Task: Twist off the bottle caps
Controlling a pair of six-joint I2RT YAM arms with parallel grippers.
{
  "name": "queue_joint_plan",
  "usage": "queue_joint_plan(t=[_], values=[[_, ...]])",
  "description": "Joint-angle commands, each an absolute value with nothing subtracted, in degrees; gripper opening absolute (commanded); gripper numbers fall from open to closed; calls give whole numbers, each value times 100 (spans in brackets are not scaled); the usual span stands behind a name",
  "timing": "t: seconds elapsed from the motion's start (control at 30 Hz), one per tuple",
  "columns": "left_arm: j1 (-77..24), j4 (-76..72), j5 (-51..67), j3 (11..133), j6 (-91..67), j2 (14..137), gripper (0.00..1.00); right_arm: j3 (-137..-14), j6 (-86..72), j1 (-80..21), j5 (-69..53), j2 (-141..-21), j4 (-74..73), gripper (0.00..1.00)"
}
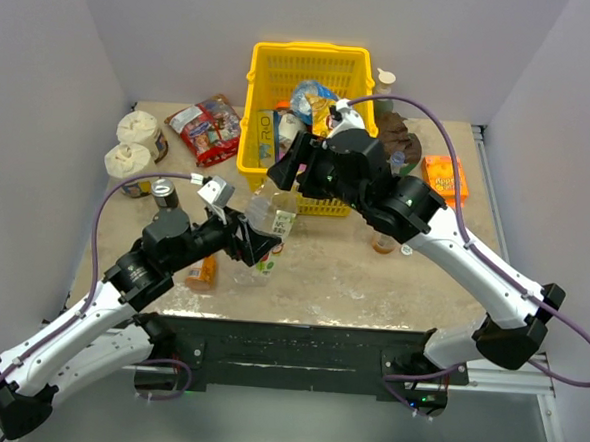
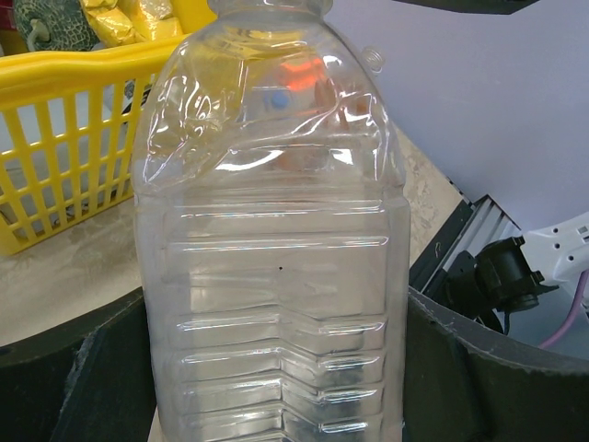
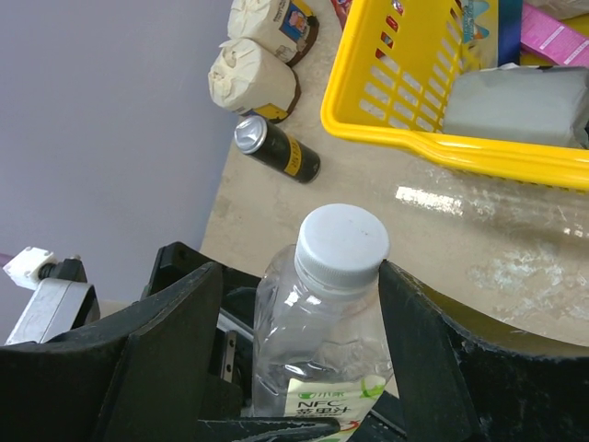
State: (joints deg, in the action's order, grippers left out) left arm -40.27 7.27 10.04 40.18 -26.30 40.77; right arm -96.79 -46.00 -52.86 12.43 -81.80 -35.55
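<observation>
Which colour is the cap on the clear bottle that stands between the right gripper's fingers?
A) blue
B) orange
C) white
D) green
C: the right wrist view shows a white cap on the clear bottle, inside the open right gripper.

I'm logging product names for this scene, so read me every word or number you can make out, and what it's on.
"NFC": green-and-white label on the clear bottle.
"RiO": pack inside the yellow basket.
Too small or blurred to read: the other print on that label, the red snack packet, the orange box, the dark can.
</observation>
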Motion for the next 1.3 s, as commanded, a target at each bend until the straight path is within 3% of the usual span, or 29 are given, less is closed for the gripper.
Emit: queue_joint_plan(t=[0.0,0.7,1.07,1.27], values=[[-4113,264,1072,4078,-2452,3990,26,-10028,-4518,-5309,1345,-8296,-3506,71],[-4377,106,1046,3990,-2434,4060,25,-10046,-4430,-5309,1274,-8420,-3481,63],[-4377,-474,1327,3815,-2707,3973,25,-9651,-3982,-5134,1073,-8166,-3112,34],[-4368,-896,1995,3753,-2725,4061,26,-8895,-3446,-4326,-656,-7656,-2251,30]])
